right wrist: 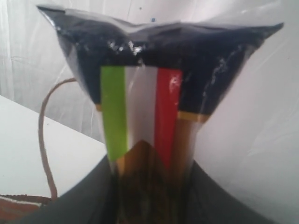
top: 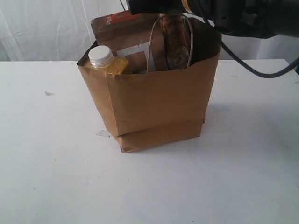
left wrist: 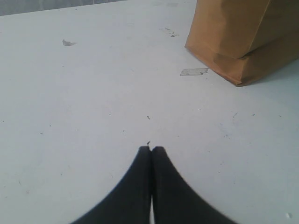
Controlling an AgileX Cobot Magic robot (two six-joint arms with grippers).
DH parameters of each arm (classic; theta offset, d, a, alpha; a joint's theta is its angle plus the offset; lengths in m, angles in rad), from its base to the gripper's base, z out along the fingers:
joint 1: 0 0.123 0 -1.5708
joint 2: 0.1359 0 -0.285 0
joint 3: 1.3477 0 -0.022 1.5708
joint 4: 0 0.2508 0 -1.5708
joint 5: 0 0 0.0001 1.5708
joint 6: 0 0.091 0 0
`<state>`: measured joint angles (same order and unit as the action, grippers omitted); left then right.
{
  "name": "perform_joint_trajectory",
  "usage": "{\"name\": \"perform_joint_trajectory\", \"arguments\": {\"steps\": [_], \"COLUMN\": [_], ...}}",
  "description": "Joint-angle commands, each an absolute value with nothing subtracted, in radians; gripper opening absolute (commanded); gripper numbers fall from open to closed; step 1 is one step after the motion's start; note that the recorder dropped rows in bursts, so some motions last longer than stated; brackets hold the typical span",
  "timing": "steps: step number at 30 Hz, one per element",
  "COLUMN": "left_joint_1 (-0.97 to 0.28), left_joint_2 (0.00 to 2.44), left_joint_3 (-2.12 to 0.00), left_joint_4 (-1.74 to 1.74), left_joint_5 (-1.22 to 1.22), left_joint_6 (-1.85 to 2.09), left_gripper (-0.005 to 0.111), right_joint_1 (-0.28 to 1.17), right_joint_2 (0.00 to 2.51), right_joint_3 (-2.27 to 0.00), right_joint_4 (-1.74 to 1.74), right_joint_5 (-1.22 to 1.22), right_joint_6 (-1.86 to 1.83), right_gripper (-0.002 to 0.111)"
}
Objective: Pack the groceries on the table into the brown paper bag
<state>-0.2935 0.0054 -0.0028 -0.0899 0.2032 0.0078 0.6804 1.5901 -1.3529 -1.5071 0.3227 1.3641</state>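
Observation:
The brown paper bag stands open in the middle of the table. Inside it at the left stands a yellow white-capped bottle, with a brown pouch with an orange label behind it. My right arm reaches in from above, and the spaghetti pack hangs upright in the bag's mouth beside a loop handle. In the right wrist view my right gripper is shut on the dark-blue spaghetti pack. My left gripper is shut and empty, low over the table, away from the bag's corner.
A scrap of clear tape lies on the table by the bag's front left corner. A small scuff marks the tabletop farther left. A black cable hangs from the right arm. A white curtain closes off the back.

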Motion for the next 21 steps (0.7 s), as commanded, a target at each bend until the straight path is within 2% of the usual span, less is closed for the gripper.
{"name": "perform_joint_trajectory", "arguments": {"steps": [1, 3, 5, 7, 8, 9, 21], "left_joint_1": [-0.289, -0.289, -0.289, -0.289, -0.289, -0.289, -0.289], "left_joint_2": [0.0, 0.0, 0.0, 0.0, 0.0, 0.0, 0.0], "left_joint_3": [0.0, 0.0, 0.0, 0.0, 0.0, 0.0, 0.0], "left_joint_4": [-0.096, -0.096, -0.096, -0.096, -0.096, -0.096, -0.096], "left_joint_5": [0.202, 0.202, 0.202, 0.202, 0.202, 0.202, 0.202], "left_joint_6": [0.0, 0.0, 0.0, 0.0, 0.0, 0.0, 0.0], "left_gripper": [0.0, 0.0, 0.0, 0.0, 0.0, 0.0, 0.0], "right_joint_1": [0.687, 0.687, 0.687, 0.687, 0.687, 0.687, 0.687], "right_joint_2": [1.609, 1.607, 1.607, 1.607, 1.605, 1.598, 1.573], "right_joint_3": [-1.354, -1.354, -1.354, -1.354, -1.354, -1.354, -1.354], "right_joint_4": [-1.428, -1.426, -1.426, -1.424, -1.424, -1.424, -1.358], "right_joint_5": [0.361, 0.365, 0.404, 0.426, 0.433, 0.444, 0.492], "right_joint_6": [1.283, 1.275, 1.275, 1.275, 1.275, 1.272, 1.181], "right_gripper": [0.0, 0.0, 0.01, 0.033, 0.051, 0.063, 0.063]}}
